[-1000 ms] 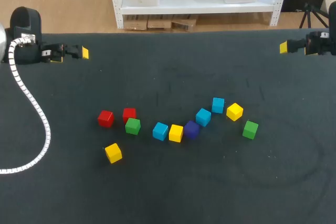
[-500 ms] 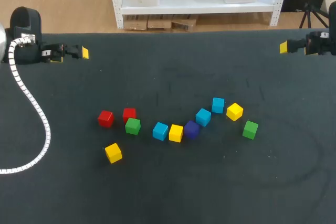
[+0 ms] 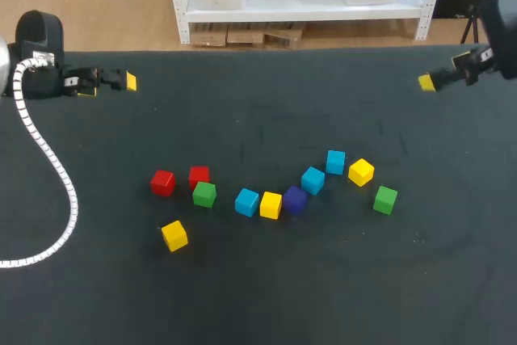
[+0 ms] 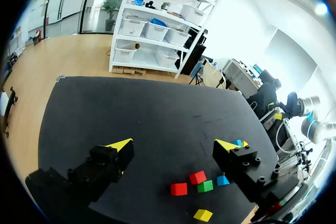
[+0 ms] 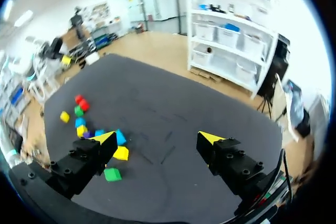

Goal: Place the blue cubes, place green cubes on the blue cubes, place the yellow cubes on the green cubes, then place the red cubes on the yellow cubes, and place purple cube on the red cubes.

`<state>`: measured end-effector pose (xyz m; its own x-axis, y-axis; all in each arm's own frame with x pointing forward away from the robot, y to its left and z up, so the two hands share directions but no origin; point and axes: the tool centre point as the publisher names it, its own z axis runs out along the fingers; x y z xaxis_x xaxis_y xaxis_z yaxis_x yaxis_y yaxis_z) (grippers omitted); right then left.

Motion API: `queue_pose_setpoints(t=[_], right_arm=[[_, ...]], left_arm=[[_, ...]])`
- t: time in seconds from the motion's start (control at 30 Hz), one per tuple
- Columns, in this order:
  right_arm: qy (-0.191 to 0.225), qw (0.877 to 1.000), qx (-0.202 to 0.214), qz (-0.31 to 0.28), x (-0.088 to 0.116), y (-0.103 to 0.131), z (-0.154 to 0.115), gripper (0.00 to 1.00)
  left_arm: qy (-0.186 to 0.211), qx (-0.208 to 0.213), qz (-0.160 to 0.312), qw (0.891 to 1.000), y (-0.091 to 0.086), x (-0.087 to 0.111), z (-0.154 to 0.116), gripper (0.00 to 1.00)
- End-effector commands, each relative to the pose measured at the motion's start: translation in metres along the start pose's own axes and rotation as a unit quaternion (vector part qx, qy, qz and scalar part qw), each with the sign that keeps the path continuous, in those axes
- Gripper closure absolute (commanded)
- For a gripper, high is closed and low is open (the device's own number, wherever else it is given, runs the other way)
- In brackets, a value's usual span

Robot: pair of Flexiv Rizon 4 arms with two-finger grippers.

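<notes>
Eleven small, plain-coloured cubes lie in a loose band across the middle of the dark table [image 3: 266,305], each flat on the surface and none stacked: three blue, three yellow, two green, two red and one purple. At my left end of the band the outer red cube [image 3: 162,183] and the inner red cube [image 3: 199,175] sit side by side, with the left green cube [image 3: 204,194] just beside the inner one. The lone yellow cube [image 3: 174,235] rests apart from them, nearer my side of the table. In the middle, the left blue cube [image 3: 246,202], the middle yellow cube [image 3: 271,204] and the purple cube [image 3: 295,199] form a tight row. The middle blue cube [image 3: 313,180] sits just beside the purple one. Further to my right come the far blue cube [image 3: 335,161] and the right yellow cube [image 3: 361,171], with the right green cube [image 3: 385,199] a little apart from them. Wide bare table surrounds the band on every side, with the broadest stretches along the near edge and towards the far edge. My left gripper [image 4: 174,145] hangs over the far left corner and my right gripper [image 5: 156,138] over the far right edge. Both are well apart from the cubes, their yellow-tipped fingers spread wide
</notes>
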<state>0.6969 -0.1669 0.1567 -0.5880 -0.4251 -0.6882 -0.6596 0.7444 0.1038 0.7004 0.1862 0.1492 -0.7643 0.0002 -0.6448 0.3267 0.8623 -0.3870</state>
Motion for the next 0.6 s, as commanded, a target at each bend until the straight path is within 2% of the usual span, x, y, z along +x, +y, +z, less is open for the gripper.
queue_pose_setpoints(t=[0.03, 0.07, 0.6], right_arm=[[0.110, 0.892, -0.254, -0.358, 0.0124, -0.0034, -0.0060, 0.00], [0.125, 0.875, -0.270, -0.381, 0.0179, -0.0050, -0.0066, 0.00], [0.125, 0.875, -0.270, -0.381, 0.0179, -0.0050, -0.0066, 0.00]], left_arm=[[0.002, -0.003, -0.001, 1.000, -0.0014, -0.0005, -0.0005, 0.00], [0.002, -0.003, -0.001, 1.000, -0.0014, -0.0005, -0.0005, 0.00], [0.002, -0.003, -0.001, 1.000, -0.0014, -0.0005, -0.0005, 0.00]])
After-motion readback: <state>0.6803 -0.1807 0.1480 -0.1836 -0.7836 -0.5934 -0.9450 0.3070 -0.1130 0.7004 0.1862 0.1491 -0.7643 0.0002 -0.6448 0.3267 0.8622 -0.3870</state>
